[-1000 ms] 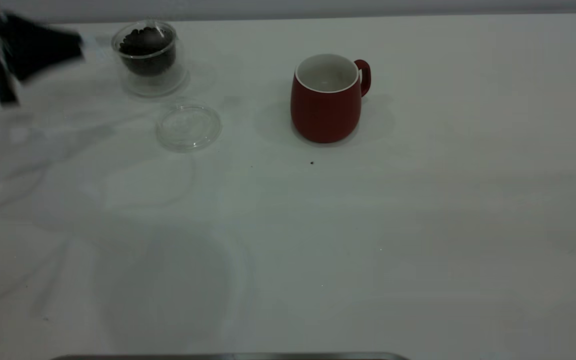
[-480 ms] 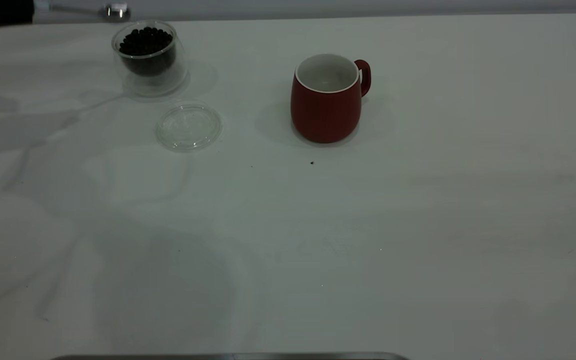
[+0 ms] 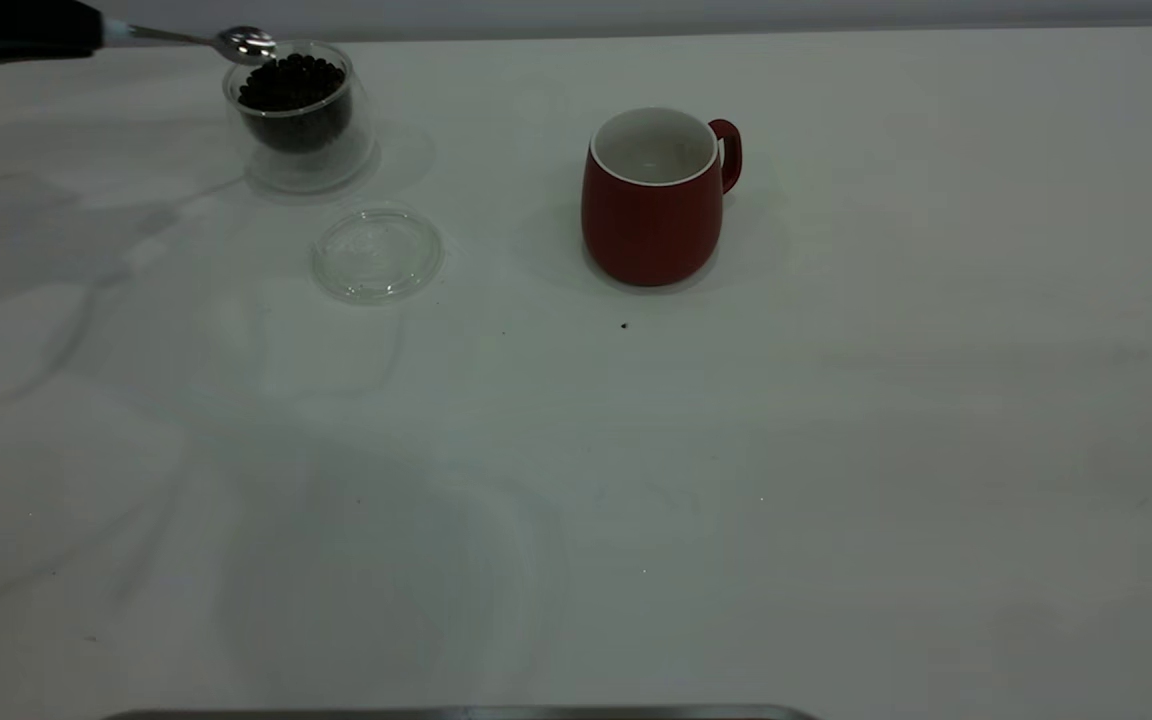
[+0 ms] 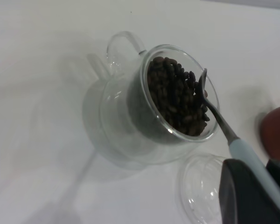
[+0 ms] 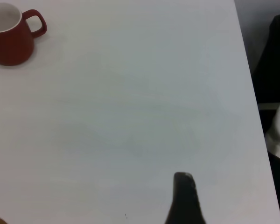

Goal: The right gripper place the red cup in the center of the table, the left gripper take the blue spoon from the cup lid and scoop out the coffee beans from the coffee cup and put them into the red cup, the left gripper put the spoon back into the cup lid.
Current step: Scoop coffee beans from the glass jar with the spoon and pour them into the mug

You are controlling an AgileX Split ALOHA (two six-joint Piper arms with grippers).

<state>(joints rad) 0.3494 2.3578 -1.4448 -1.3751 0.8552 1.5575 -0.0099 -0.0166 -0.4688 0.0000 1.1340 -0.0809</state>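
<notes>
The left gripper [image 3: 86, 32] clamps the pale-handled spoon [image 3: 196, 39], its shiny bowl over the glass cup [image 3: 298, 115] heaped with dark beans [image 3: 291, 82].

We see the left gripper [image 3: 86, 32] holding the blue spoon [image 3: 198, 40] over the coffee cup [image 3: 298, 112], the cup lid [image 3: 377, 253] beside, the red cup [image 3: 653, 196] apart.

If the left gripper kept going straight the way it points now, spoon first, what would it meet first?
Most likely the heap of dark coffee beans in the squat clear glass coffee cup. The black left gripper holds the pale-blue-handled metal spoon toward that cup, bowl at its rim. Depth is unclear; the glass rim might come first.
</notes>
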